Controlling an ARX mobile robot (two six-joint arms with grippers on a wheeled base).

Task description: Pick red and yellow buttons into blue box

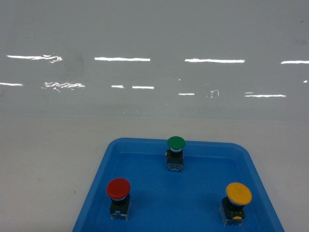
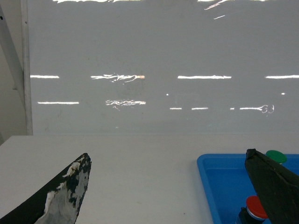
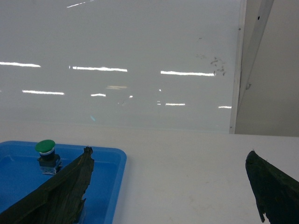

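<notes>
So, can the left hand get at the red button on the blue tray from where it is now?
Probably yes. The left hand is open and empty, and the round red-capped push button stands upright in the shallow blue plastic tray, with nothing above or beside it; the green-capped button stands apart.

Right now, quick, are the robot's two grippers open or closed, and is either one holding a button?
Left gripper: open, holding nothing.
Right gripper: open, holding nothing.
</notes>
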